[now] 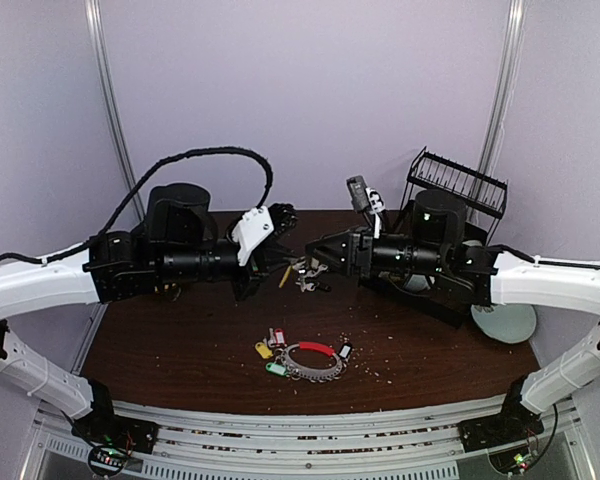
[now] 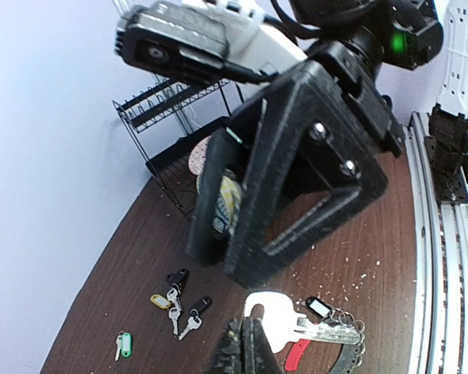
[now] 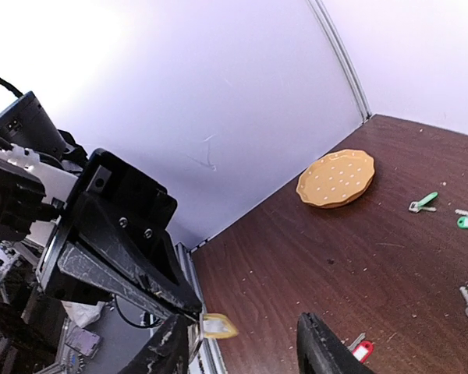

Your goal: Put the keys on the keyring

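The keyring (image 1: pixel 317 350), a red arc joined to a silver beaded chain, lies on the near part of the table. Keys with yellow (image 1: pixel 264 350) and green (image 1: pixel 275 369) tags lie against it. Above mid-table my left gripper (image 1: pixel 280 262) is shut on a key with a yellow tag (image 3: pixel 218 327). That key shows bright white (image 2: pixel 285 319) beside the left gripper's fingertips. My right gripper (image 3: pixel 246 354) faces it, open, its fingers either side of the yellow tag and not touching it. More keys with black tags (image 2: pixel 175 300) lie below both grippers.
A black wire dish rack (image 1: pixel 458 185) stands at the back right, with a white plate (image 1: pixel 505 322) beside it. An orange plate (image 3: pixel 337 178) lies at the table's far left. Loose green-tagged keys (image 3: pixel 423 202) and a red tag (image 3: pixel 361 351) lie on the brown table.
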Controlling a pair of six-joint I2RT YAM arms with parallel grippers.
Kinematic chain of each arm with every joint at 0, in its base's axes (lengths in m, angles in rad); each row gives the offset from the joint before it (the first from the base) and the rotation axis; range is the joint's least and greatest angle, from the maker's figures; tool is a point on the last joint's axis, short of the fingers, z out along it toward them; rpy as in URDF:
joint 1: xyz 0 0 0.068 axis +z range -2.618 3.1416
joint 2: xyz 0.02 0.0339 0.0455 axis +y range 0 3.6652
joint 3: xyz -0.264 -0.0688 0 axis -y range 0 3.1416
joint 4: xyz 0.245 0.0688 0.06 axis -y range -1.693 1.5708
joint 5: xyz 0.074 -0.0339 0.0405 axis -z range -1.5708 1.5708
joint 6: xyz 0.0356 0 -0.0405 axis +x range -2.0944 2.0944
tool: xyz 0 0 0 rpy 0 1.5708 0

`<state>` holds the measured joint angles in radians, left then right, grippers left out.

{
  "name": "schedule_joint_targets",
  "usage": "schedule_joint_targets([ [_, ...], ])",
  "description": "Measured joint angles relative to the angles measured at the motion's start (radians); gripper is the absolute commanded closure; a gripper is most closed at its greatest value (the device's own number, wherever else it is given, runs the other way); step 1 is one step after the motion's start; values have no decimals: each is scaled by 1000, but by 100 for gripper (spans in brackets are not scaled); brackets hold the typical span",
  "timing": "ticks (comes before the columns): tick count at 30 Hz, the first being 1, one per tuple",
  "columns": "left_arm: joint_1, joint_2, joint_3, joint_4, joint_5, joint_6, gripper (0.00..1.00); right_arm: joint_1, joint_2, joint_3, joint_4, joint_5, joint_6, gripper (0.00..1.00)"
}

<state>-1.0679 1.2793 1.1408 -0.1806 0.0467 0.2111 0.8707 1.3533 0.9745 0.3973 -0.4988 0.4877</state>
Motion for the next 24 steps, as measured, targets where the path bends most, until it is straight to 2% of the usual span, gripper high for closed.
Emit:
schedule_joint_targets([
  [6,0,0,0,27,-42,-13,100,7,13,-8,48,-52,48,59],
  [12,0,-11,-18,55,-55,-17,100,16,25,-6,66,-63,65,68],
  [15,0,-13,-18,60,-55,-20,100,18,56,4,78,-80,78,80],
  [18,0,-13,-19,60,-58,-20,100,22,73,5,80,-95,87,98],
  [19,0,-13,-19,60,-59,-20,100,23,74,5,80,-99,88,100],
  [24,0,-15,-19,57,-61,-21,100,22,72,6,90,-113,84,100],
])
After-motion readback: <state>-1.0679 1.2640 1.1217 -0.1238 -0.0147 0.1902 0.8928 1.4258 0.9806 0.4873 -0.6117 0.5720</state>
